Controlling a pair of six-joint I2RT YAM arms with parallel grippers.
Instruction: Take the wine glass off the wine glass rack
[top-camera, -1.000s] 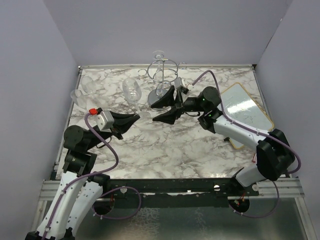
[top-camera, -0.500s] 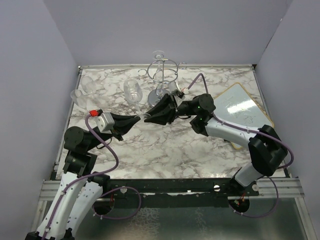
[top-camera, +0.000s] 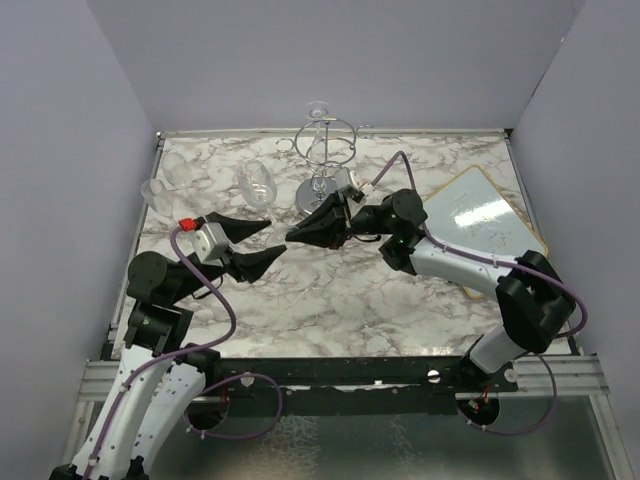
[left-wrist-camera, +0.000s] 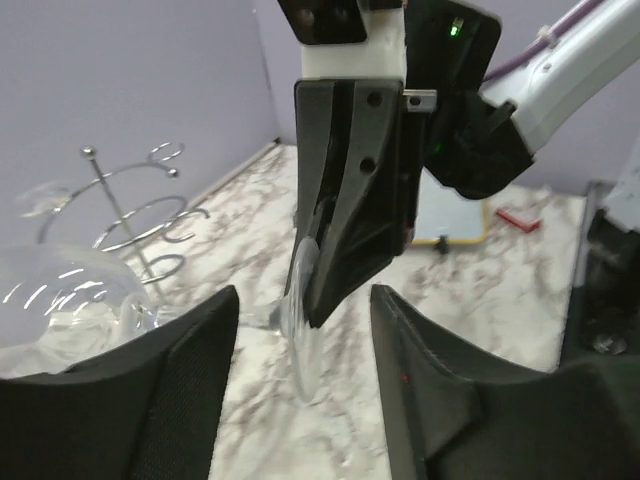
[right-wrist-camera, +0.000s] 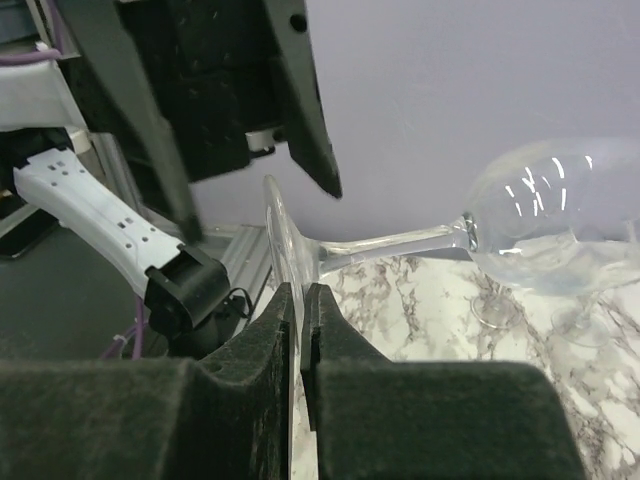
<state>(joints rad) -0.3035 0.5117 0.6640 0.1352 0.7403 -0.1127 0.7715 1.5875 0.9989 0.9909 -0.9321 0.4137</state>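
Right end effector (top-camera: 294, 235) clamps wine glass (top-camera: 256, 185) foot; left end effector (top-camera: 276, 237) open alongside; wine glass rack (top-camera: 326, 146) behind.

wine glass (top-camera: 257, 186) left of rack (top-camera: 312, 192), seemingly apart

- My right gripper (top-camera: 292, 235) is pinched to a point at the foot end of the wine glass (top-camera: 258, 184). The glass sits tilted, bowl toward the back left.
- My left gripper (top-camera: 277, 237) has its fingers spread, tips just beside the right one's.
- The wine glass rack (top-camera: 325, 148) stands at the back of the marble table (top-camera: 350, 290), apart from that glass.
- There are more glasses (top-camera: 168, 185) by the left edge.
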